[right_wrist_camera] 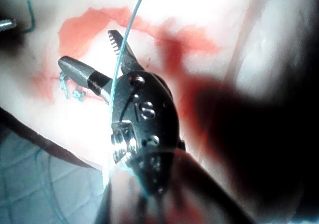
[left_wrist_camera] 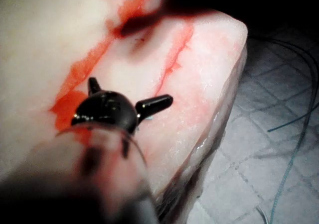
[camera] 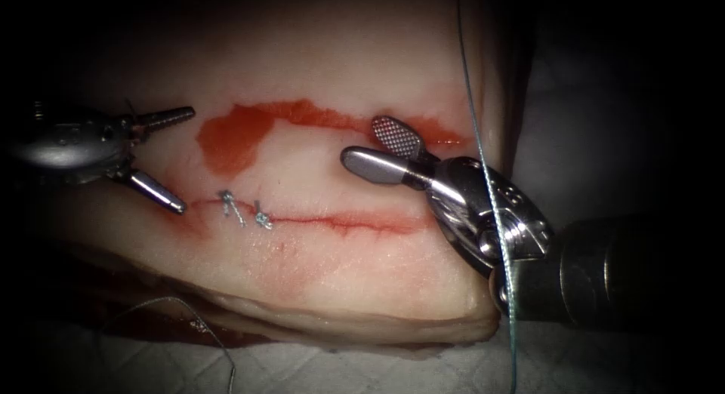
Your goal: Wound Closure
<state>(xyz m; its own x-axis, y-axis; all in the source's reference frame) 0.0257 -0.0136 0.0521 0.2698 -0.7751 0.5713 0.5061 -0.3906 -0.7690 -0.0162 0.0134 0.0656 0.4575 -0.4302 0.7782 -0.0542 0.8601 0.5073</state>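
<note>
Landmark for all positions: the cut (camera: 317,220), which ran roughly horizontally across the tissue (camera: 340,281).

The left gripper (camera: 170,158) stood at the cut's left end with its jaws spread wide apart and nothing between them; its lower jaw tip lay just beside that end. The right gripper (camera: 370,143) stood above the cut's right half, jaws likewise apart and empty, pointing leftward along the cut.

Two knotted stitches (camera: 245,211) with short thread tails sat on the left part of the cut; the stretch to their right remained unstitched. A smear of red fluid (camera: 234,137) lay above the cut.

The thread (camera: 483,167) hung in a long, near-vertical line crossing the right gripper's wrist, well right of the stitches, not clamped by either tool. Another length (camera: 211,333) lay on the cloth (camera: 340,367) below the tissue's front edge.

The needle could not be identified. Judgement: the right arm was the nearer to the hanging thread.
</note>
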